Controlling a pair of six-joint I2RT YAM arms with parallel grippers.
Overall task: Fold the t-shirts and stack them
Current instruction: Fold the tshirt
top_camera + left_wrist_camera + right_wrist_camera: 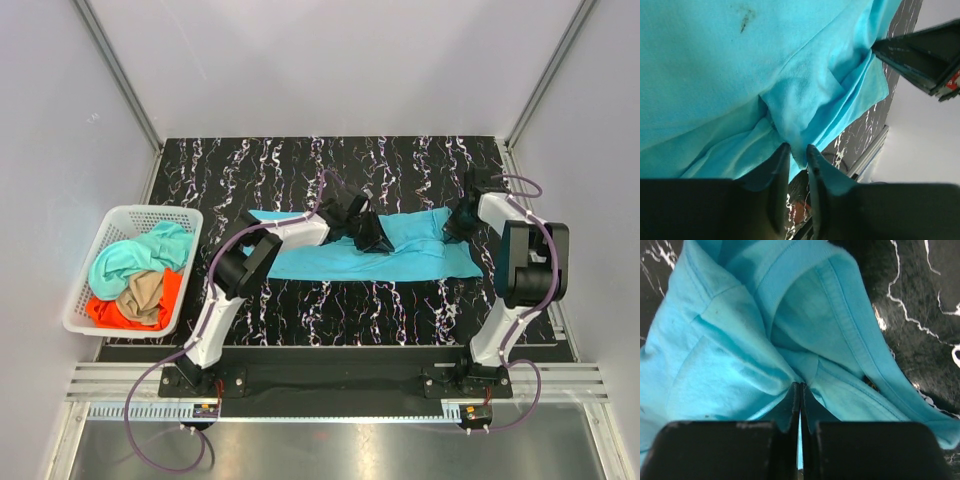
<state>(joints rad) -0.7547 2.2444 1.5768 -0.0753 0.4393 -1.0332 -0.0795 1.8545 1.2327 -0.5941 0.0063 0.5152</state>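
A bright cyan t-shirt (410,258) lies in a long band across the middle of the black marbled table. My left gripper (375,236) is at the band's middle. In the left wrist view its jaws (797,150) have closed to a narrow gap on a bunched fold of the cyan cloth (800,100). My right gripper (461,226) sits at the shirt's right end. In the right wrist view the right gripper (800,386) is shut on a pinch of the cyan t-shirt (740,355) beside a hem. More t-shirts, mint-teal (135,255), tan (143,292) and orange-red (104,313), are heaped in the basket.
A white lattice basket (112,217) stands off the table's left edge. Grey walls enclose the table at the back and both sides. The right arm (925,55) shows in the left wrist view, beyond the shirt's edge.
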